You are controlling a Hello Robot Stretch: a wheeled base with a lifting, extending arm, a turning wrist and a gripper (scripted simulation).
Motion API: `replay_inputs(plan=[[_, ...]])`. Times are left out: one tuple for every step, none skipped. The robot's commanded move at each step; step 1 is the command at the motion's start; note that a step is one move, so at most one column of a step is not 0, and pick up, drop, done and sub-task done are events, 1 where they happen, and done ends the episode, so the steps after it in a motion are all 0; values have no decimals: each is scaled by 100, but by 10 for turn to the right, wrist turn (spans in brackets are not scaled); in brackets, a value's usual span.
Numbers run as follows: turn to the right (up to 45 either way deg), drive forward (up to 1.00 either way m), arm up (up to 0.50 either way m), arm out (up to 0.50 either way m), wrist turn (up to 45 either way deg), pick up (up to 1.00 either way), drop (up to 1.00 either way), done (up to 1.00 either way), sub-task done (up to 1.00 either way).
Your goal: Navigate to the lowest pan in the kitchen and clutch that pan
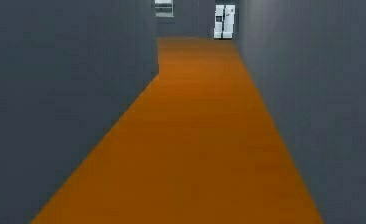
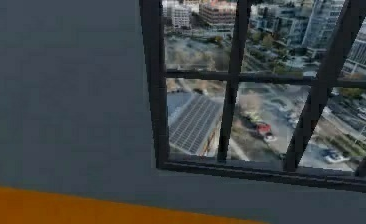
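I can't tell the gripper's state, nor where the pan is. Ahead, an orange floor [image 1: 191, 140] runs between grey walls [image 1: 51, 90] to a white appliance [image 1: 224, 20] (a fridge, perhaps) at the far end; to the side, a dark-framed window [image 2: 234, 75] overlooks city buildings [image 2: 216, 12].

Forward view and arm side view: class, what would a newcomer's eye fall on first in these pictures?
The bright orange floor strikes first, running up the forward view's middle between dark grey walls. At its far end, near the top edge, stands a white appliance, perhaps a fridge. In the arm side view, a dark-framed window takes up the right, looking out over city buildings.
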Motion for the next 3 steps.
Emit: replay_inputs(plan=[[0, 100, 0, 0, 0, 0, 0, 0, 0], [0, 100, 0, 0, 0, 0, 0, 0, 0], [0, 100, 0, 0, 0, 0, 0, 0, 0]])
